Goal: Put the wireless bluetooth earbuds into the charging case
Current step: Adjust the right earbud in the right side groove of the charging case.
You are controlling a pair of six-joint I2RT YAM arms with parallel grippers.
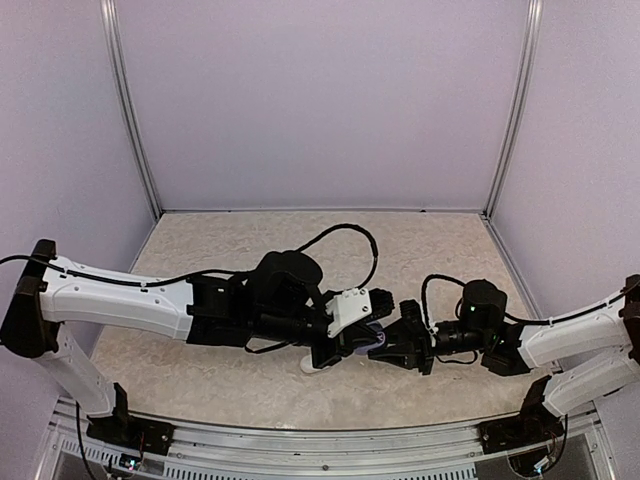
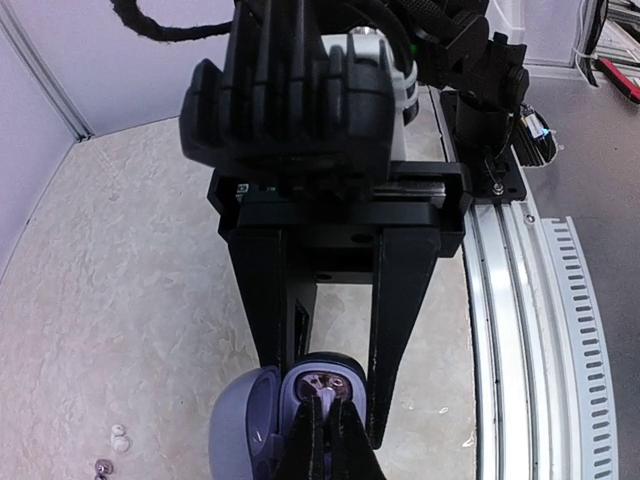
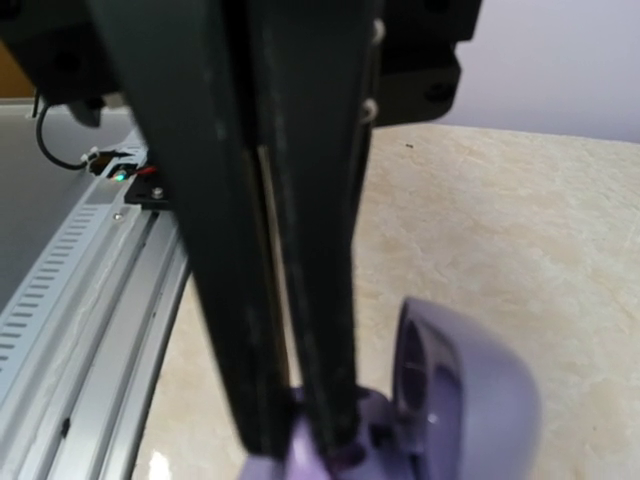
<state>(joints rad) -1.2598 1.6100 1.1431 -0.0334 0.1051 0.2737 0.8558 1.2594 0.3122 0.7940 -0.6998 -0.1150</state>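
Basically, the open charging case [image 2: 250, 425] is clamped by the right jaws, presumably to be held steady — the left jaws are pressed shut just over its wells, bud unconfirmed.

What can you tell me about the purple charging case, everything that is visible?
The charging case is a small, rounded, pale purple shell of smooth plastic look. Its lid stands open, hinged to one side. The right gripper clamps its base from both sides. The shut left gripper points its tips into the open base.
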